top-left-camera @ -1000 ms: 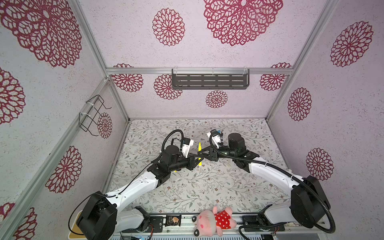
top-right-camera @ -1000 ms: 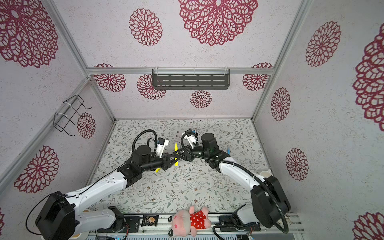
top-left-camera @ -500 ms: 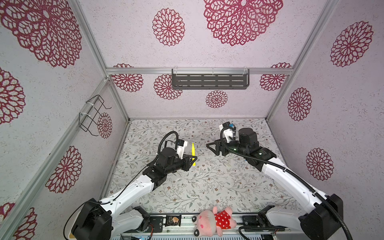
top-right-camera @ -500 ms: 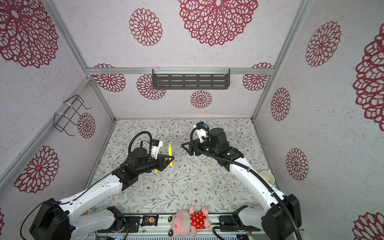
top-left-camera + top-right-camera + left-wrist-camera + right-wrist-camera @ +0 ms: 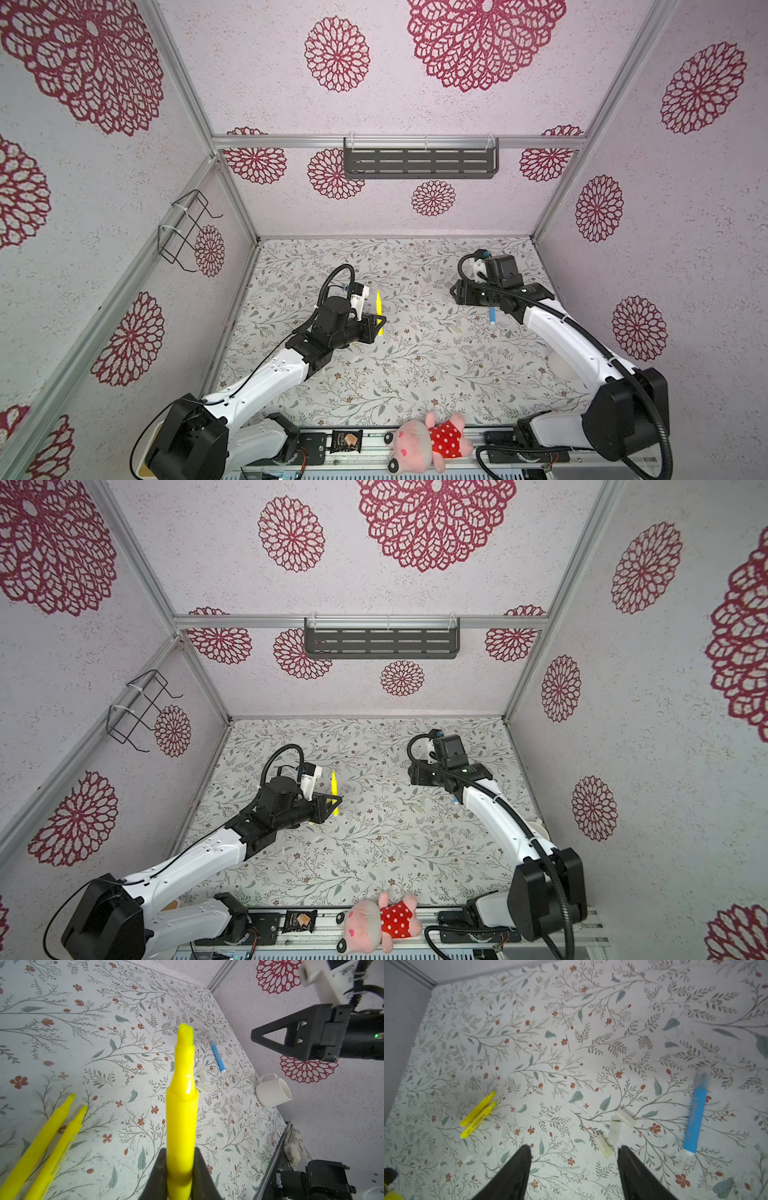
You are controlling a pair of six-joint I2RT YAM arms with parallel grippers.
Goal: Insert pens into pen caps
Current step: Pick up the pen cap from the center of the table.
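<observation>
Left wrist — white mug (image 5: 273, 1091) near caps (image 5: 202, 1076)

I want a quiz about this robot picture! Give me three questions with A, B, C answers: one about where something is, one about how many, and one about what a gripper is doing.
1. Where are the pen caps?
A. Stuck on a wall
B. On the table cover, near the blue pen
C. Held in a gripper

2. How many yellow pens lie on the table cover?
A. One
B. Two
C. Five

3. What is the left gripper doing?
A. Standing open and empty
B. Pinching a pen cap
C. Shut on a third yellow pen

Answers:
1 B: the right wrist view shows three caps lying close to the blue pen.
2 B: two lie side by side.
3 C: the left wrist view shows its jaws clamped on the pen's barrel.
</observation>
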